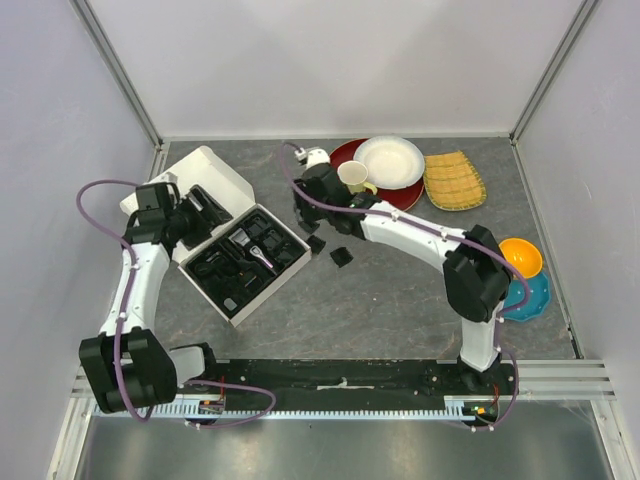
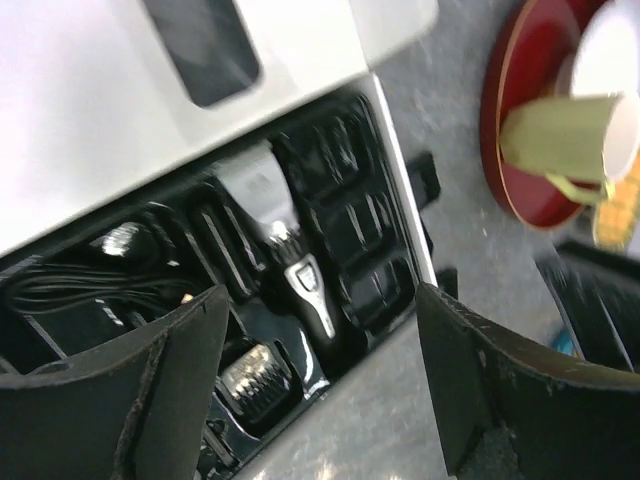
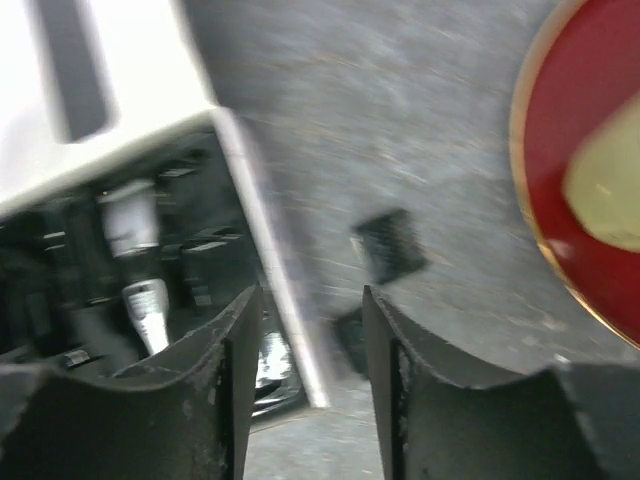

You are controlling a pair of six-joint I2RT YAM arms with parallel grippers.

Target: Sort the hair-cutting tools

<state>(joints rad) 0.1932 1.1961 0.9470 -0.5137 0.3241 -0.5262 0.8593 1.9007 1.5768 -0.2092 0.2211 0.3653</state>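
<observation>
With the right gripper (image 3: 310, 300) part open and empty at the white box's (image 1: 215, 170) right edge, and the left gripper (image 2: 322, 300) wide and empty over the hair clipper (image 2: 303, 288) in the tray, the right should probably drop squarely astride the loose comb guard (image 3: 392, 245) mid-table, clear of the rim.

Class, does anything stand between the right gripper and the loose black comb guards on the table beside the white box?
Nothing visible does. The three comb guards lie on bare table just ahead of the open right gripper, apart from the rim of the white box and the red plate.
</observation>
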